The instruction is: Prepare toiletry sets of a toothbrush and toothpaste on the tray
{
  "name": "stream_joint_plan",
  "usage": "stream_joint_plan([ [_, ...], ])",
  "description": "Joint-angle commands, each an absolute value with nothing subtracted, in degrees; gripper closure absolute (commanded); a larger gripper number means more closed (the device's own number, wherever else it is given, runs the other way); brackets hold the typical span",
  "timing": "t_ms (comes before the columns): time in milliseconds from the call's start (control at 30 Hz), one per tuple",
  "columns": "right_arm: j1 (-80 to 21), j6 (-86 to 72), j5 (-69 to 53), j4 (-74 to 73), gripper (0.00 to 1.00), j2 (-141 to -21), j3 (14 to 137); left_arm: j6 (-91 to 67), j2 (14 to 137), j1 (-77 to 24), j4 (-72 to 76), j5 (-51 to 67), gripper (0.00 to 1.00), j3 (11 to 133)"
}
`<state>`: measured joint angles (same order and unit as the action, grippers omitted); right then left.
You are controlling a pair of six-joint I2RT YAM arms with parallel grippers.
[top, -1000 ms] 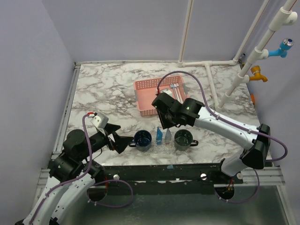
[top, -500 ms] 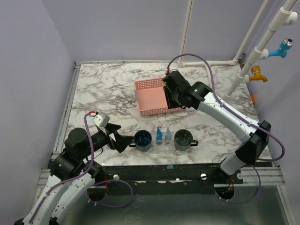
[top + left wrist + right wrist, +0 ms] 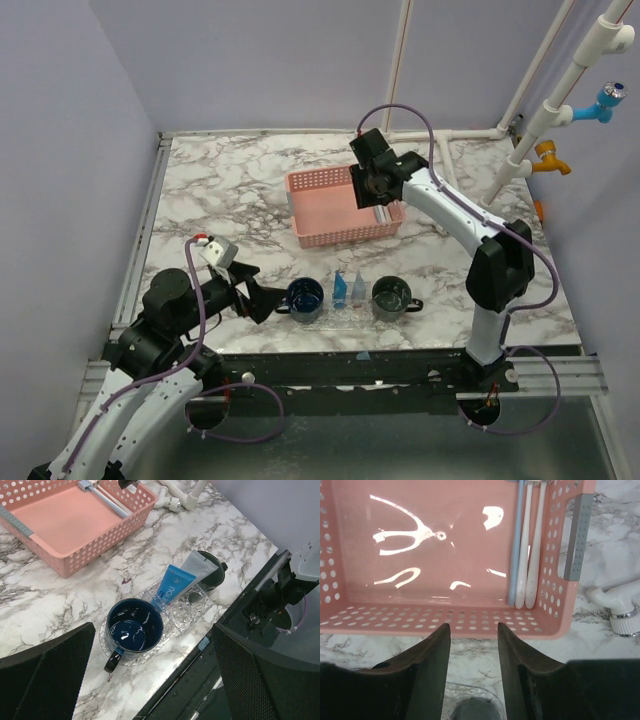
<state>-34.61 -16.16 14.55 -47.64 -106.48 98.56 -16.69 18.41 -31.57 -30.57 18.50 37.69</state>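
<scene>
the right gripper (image 3: 473, 650) hangs over the near wall of the pink basket (image 3: 420, 616), fingers apart with nothing between them. a second ago it was down by the mugs, so it has swung back, likely to fetch a brush. against the basket's right wall lie three brushes: one light-blue toothbrush (image 3: 516, 545) and two white brushes (image 3: 528, 545). no brush is on the clear tray (image 3: 192, 614) yet. the tray holds two mugs, a navy mug (image 3: 135, 627) and a green mug (image 3: 212, 570), with two tubes (image 3: 172, 585) between them, one blue, the other seemingly silver. the left gripper (image 3: 262, 300) waits near the navy mug, spread wide and empty.
</scene>
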Motion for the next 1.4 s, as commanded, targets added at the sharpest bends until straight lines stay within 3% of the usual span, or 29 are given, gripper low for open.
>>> stream_joint_plan([
  [0,-31.44,-13.5,9.98,-45.39,0.54,-111.53,101.16,-15.91,19.31,-31.64,-30.05,17.06,0.01,37.21],
  [567,-26.15,-12.26,7.76,-47.63,0.53,-129.01,112.38,-15.73,20.73,-31.64,-30.06,16.36,0.01,37.27],
  [1200,-25.3,-12.91,6.66,-47.72,0.51,-134.87,113.7,-15.73,21.25,-31.64,-29.96,16.22,0.01,37.22],
  [1367,-25.31,-13.01,5.63,-47.12,0.55,-135.09,112.38,-15.73,21.54,-31.59,-29.88,16.43,0.01,37.18],
])
